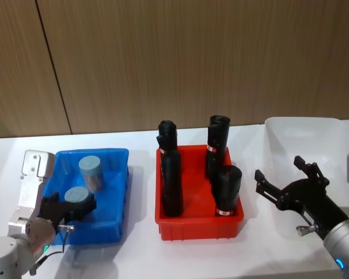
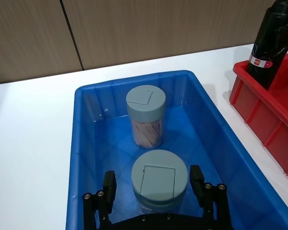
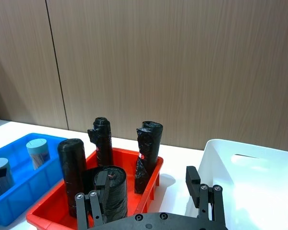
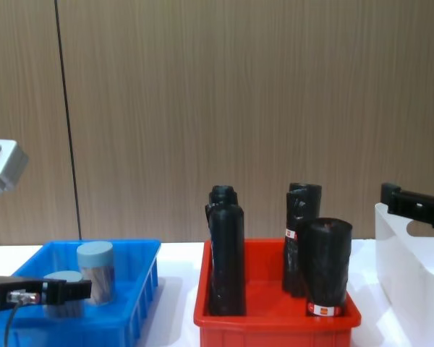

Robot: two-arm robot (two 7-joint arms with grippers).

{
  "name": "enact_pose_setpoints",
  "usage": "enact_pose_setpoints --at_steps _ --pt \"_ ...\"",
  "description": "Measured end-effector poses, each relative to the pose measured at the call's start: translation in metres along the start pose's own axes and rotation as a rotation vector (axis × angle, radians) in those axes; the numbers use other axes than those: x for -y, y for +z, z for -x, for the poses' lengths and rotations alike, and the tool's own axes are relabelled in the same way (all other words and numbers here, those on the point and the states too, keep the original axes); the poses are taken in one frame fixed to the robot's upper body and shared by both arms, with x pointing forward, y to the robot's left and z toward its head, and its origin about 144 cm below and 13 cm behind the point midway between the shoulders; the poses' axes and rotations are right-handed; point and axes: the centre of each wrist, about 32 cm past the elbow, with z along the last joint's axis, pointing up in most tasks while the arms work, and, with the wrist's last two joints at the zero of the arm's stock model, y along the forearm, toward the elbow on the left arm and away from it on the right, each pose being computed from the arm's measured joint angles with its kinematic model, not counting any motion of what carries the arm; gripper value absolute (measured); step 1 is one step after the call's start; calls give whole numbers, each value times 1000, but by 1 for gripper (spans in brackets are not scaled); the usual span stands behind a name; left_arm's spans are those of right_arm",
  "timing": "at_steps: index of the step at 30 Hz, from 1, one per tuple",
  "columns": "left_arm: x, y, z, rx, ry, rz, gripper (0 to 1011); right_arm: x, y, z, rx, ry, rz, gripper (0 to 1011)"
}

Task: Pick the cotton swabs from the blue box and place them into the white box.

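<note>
- Tubs of cotton swabs stand upright in the blue box [image 1: 93, 152]: near tub [image 2: 159, 178], far tub [image 2: 145, 115].
- Left gripper [image 2: 153, 184] sits low inside that box, fingers spread either side of the near tub, not clamped.
- Right gripper [image 1: 279, 167] hangs wide open and empty above the white box [image 1: 302, 120], by its left wall.

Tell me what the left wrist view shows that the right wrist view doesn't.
Left wrist view, not right wrist: the left gripper, open, its fingers on either side of the nearer tub of cotton swabs.

Right wrist view, not left wrist: the white box, the open right gripper, and all four black rolls standing in the red bin.

Both: the blue box with the nearer tub and the farther tub, at least part of the red bin, and the wood-panelled wall.
</note>
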Motion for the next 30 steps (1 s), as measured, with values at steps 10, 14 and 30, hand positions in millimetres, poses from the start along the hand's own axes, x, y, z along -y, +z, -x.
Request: enact_pose_setpoints --at_steps 10,14,30 --pt "5 -2 -1 -1 -17 -1 765 0 0 0 0 0 0 1002" --pt "6 -3 -1 -1 -24 4 668 0 0 0 0 0 0 1002" --pt "-2 3 3 35 -73 103 664 0 0 0 0 0 0 1002"
